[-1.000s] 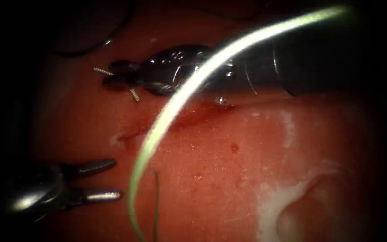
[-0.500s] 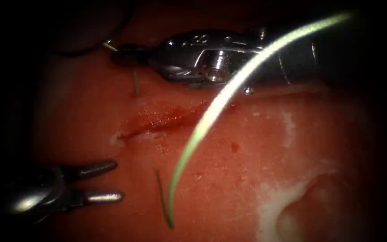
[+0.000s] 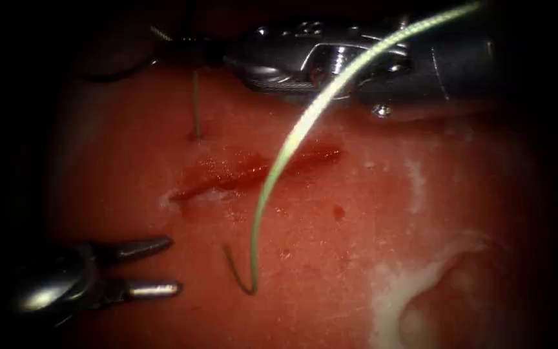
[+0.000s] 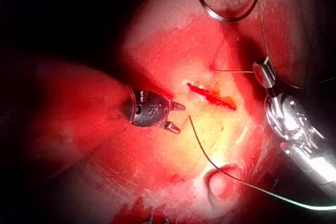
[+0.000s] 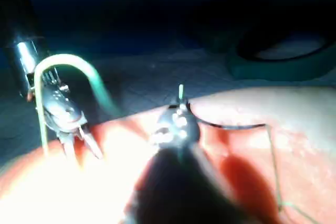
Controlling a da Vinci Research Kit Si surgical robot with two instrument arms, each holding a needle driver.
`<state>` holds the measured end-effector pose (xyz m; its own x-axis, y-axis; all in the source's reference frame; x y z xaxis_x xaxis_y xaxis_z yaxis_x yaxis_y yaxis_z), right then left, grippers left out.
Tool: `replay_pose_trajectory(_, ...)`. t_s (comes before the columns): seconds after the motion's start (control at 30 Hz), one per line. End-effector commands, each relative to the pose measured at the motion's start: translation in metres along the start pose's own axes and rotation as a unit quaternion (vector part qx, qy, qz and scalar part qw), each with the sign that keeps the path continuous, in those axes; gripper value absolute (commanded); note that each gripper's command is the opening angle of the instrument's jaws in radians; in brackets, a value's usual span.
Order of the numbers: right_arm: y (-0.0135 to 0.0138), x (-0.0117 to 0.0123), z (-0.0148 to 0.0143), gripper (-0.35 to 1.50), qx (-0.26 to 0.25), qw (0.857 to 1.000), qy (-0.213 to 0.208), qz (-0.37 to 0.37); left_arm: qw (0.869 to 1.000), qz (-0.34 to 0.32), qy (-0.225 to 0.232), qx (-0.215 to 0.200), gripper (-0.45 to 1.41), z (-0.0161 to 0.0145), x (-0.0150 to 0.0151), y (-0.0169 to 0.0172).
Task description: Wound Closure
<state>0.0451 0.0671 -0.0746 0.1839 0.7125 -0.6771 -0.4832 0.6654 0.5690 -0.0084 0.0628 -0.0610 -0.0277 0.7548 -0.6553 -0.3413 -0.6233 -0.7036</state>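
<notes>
the right tool has drawn back from the cut, jaws shut on the thread, pulling it taut out of the tissue. the left tool sits half open, empty (nearer the loop). the needle lies loose on the tissue beyond the right tool's tip, with open room around.

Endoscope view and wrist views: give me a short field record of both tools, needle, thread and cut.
Left tool: jaws open, holds nothing
Right tool: jaws shut on the thread
Needle: lies free on the tissue, held by neither tool
Thread path: from the right tool down into the tissue just above the cut
</notes>
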Motion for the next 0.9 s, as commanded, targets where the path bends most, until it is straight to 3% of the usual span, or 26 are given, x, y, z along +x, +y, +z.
replay_pose_trajectory(0.03, -0.0003, 0.0002, 0.0008, -0.35, 0.001, 1.0, 0.002, -0.001, 1.0, -0.002, -0.003, 0.0, 0.55, 0.0005, -0.0007, 0.0002)
replay_pose_trajectory(0.23, -0.0004, 0.0008, 0.0008, -0.35, 0.011, 1.0, 0.01, -0.012, 1.0, 0.005, -0.017, 0.003, 0.54, 0.0005, -0.0005, 0.001)
replay_pose_trajectory(0.27, -0.0004, 0.0007, 0.0011, 0.59, 0.011, 0.999, 0.016, -0.035, 0.999, 0.031, -0.018, 0.001, 0.54, 0.0004, 0.0003, 0.0014)
replay_pose_trajectory(0.3, -0.0004, 0.0007, 0.0011, 0.59, 0.011, 0.999, 0.016, -0.035, 0.999, 0.031, -0.018, 0.001, 0.54, 0.0004, 0.0003, 0.0014)
replay_pose_trajectory(0.33, -0.0003, 0.0007, 0.001, 0.83, 0.007, 0.999, 0.016, -0.038, 0.999, 0.044, -0.018, 0.0, 0.55, 0.0003, 0.0008, 0.0015)
replay_pose_trajectory(0.37, -0.0003, 0.0007, 0.0009, 0.91, 0.005, 0.999, 0.016, -0.041, 0.999, 0.049, -0.018, -0.001, 0.55, 0.0003, 0.001, 0.0016)
replay_pose_trajectory(0.5, 0.0007, 0.0006, -0.0002, 1.08, -0.001, 0.998, 0.016, -0.055, 0.997, 0.074, -0.018, -0.007, 0.59, 0.0003, 0.0038, 0.0031)
replay_pose_trajectory(0.67, 0.0013, 0.0002, -0.0014, 1.16, -0.016, 0.998, 0.006, -0.059, 0.998, 0.067, -0.017, -0.005, 0.67, 0.0009, 0.0065, 0.0056)
replay_pose_trajectory(0.87, 0.0008, -0.0014, -0.0041, 1.19, -0.024, 0.997, -0.016, -0.07, 0.997, 0.061, -0.044, 0.033, 0.67, 0.0023, 0.013, 0.0092)
replay_pose_trajectory(0.9, 0.0006, -0.0023, -0.0047, 1.19, -0.022, 0.997, -0.026, -0.072, 0.995, 0.062, -0.053, 0.052, 0.67, 0.0032, 0.0154, 0.0101)
